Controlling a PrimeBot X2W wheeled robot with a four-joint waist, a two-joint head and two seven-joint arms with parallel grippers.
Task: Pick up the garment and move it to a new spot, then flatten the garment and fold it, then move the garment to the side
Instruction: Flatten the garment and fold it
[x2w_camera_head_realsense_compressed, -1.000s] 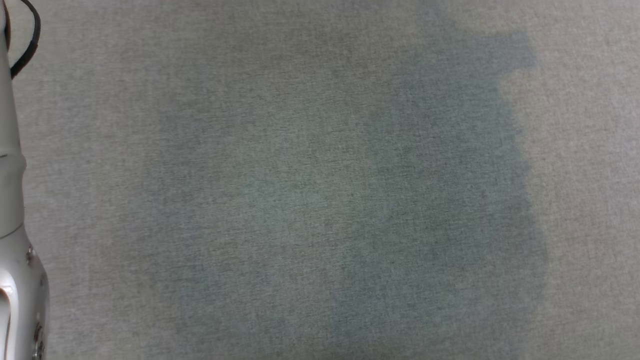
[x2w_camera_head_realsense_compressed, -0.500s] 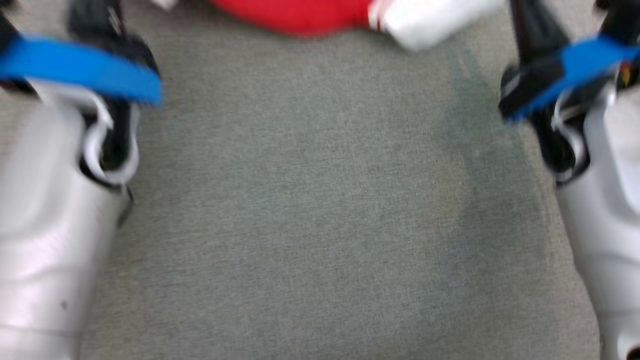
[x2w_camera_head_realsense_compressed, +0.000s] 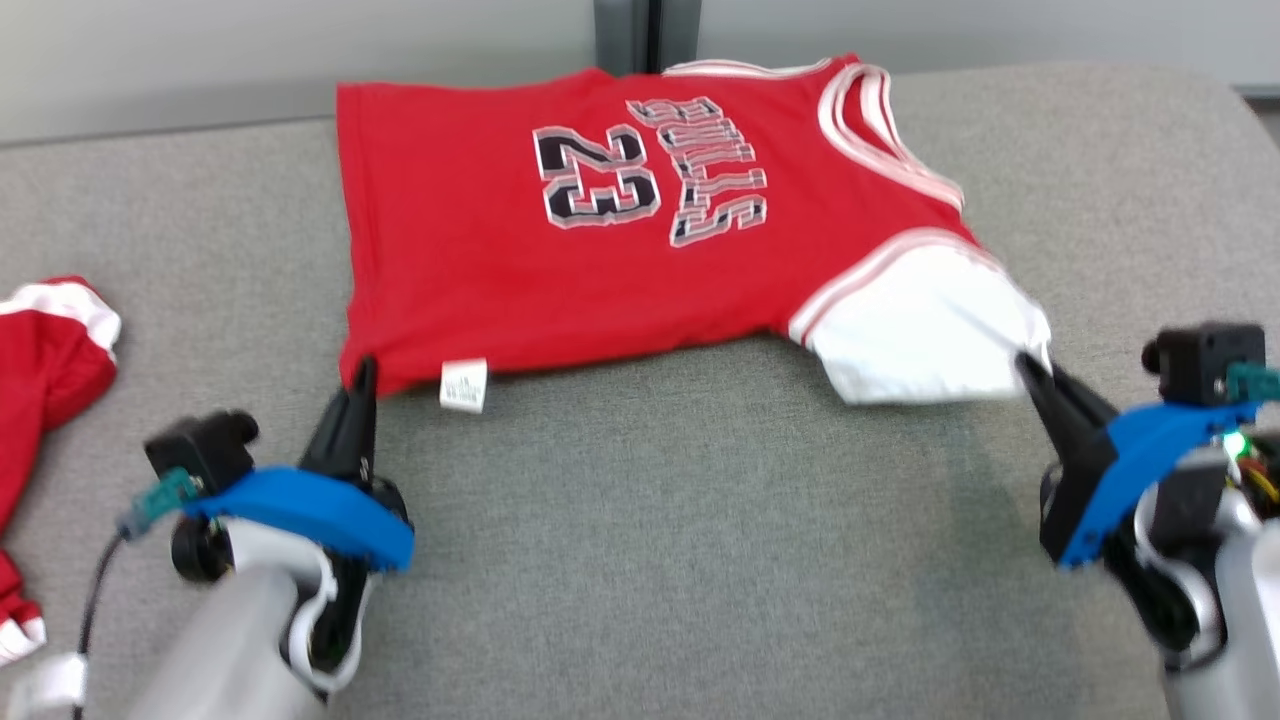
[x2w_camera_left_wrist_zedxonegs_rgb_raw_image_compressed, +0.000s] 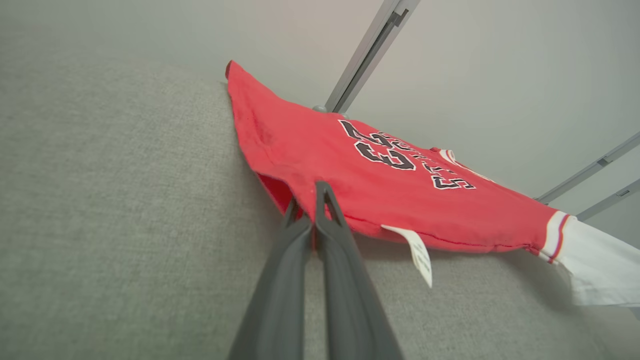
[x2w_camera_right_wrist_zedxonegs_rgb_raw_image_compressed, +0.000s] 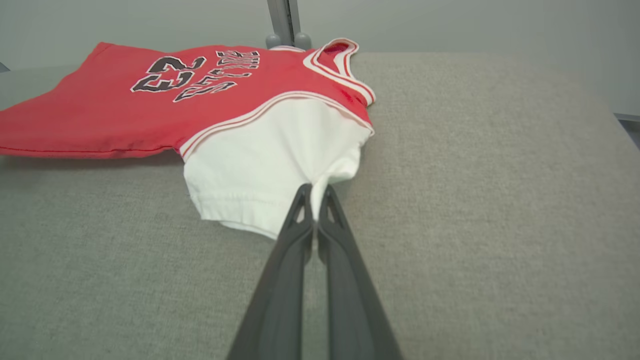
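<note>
The garment (x2w_camera_head_realsense_compressed: 560, 280) is a red jersey with "23" in dark print and a white sleeve (x2w_camera_head_realsense_compressed: 920, 330). It lies spread at the back of the grey padded surface (x2w_camera_head_realsense_compressed: 650, 560), its near edge lifted a little. My left gripper (x2w_camera_head_realsense_compressed: 362, 372) is shut on the jersey's near left hem corner, with a white label (x2w_camera_head_realsense_compressed: 464, 385) hanging just beside it. My right gripper (x2w_camera_head_realsense_compressed: 1030, 365) is shut on the edge of the white sleeve. The left wrist view shows the left gripper (x2w_camera_left_wrist_zedxonegs_rgb_raw_image_compressed: 309, 197) pinching the red hem (x2w_camera_left_wrist_zedxonegs_rgb_raw_image_compressed: 400, 200). In the right wrist view, the right gripper (x2w_camera_right_wrist_zedxonegs_rgb_raw_image_compressed: 315, 192) bunches the white sleeve (x2w_camera_right_wrist_zedxonegs_rgb_raw_image_compressed: 270, 165).
Another red and white piece of clothing (x2w_camera_head_realsense_compressed: 40, 350) lies at the surface's left edge. A pale wall with a grey metal post (x2w_camera_head_realsense_compressed: 625, 30) stands just behind the surface's far edge. Bare grey surface stretches between the two arms.
The head camera has swung up from bare grey surface to the garment and both grippers. The whole picture shifted, so no motion of the things themselves can be told.
</note>
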